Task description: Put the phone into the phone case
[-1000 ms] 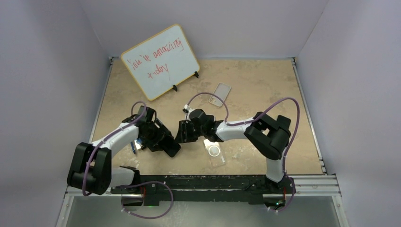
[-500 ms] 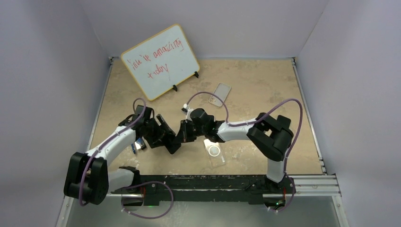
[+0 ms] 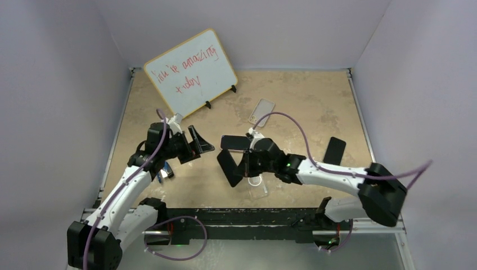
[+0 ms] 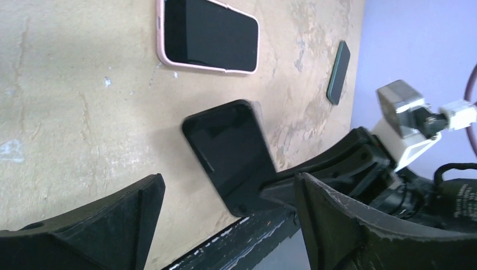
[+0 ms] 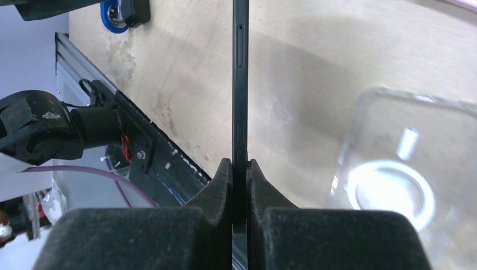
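The right pincer is clamped on the phone, held edge-on, its near end hidden between the pads. The clear case lies blurred just right of that pincer. The left pincer gapes empty; behind it a whiteboard reads, roughly, "you're amazing today".

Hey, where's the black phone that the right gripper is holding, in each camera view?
Top external: the phone is just left of centre, sticking out of the right gripper toward the left arm.
Left wrist: mid-frame, screen toward the camera, tilted above the table.
Right wrist: edge-on, a thin vertical strip up the centre.
Shared landmark: the right gripper, clamped on the phone's end in all three views.
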`<act>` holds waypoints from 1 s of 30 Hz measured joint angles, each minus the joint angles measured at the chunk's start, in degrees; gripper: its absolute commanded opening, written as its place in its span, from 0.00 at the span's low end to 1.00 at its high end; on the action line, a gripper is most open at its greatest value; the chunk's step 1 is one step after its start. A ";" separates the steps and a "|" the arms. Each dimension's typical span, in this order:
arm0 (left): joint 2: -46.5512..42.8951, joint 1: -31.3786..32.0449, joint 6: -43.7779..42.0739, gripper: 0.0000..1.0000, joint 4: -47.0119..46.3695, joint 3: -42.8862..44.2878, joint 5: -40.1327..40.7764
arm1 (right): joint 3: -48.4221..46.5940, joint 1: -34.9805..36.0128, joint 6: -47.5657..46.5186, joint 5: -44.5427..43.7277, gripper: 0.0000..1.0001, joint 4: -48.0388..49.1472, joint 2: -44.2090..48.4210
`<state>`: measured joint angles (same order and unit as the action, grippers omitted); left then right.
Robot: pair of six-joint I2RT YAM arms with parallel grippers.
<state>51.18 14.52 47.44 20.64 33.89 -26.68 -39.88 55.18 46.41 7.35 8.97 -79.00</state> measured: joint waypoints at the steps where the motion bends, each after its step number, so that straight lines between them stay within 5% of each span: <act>1: 0.33 0.07 -0.61 0.84 -0.57 -0.07 -0.87 | 0.98 0.00 0.11 -1.27 0.00 -1.86 2.91; 12: 7.39 3.89 -1.57 0.75 -12.70 -6.67 -6.69 | 6.60 0.00 2.10 -11.10 0.00 -19.08 24.37; 21: 15.30 12.00 1.07 0.71 -22.27 -7.96 -6.25 | 9.44 0.00 2.56 -13.92 0.00 -25.62 27.34; 30: 22.25 17.66 4.46 0.67 -29.88 -7.98 -3.87 | 14.64 -0.02 2.95 -12.52 0.00 -20.33 26.36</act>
<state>73.43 32.18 51.90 -9.23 25.91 -30.55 -25.23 55.16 49.36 -5.17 -11.35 -52.64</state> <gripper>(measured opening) 0.677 0.043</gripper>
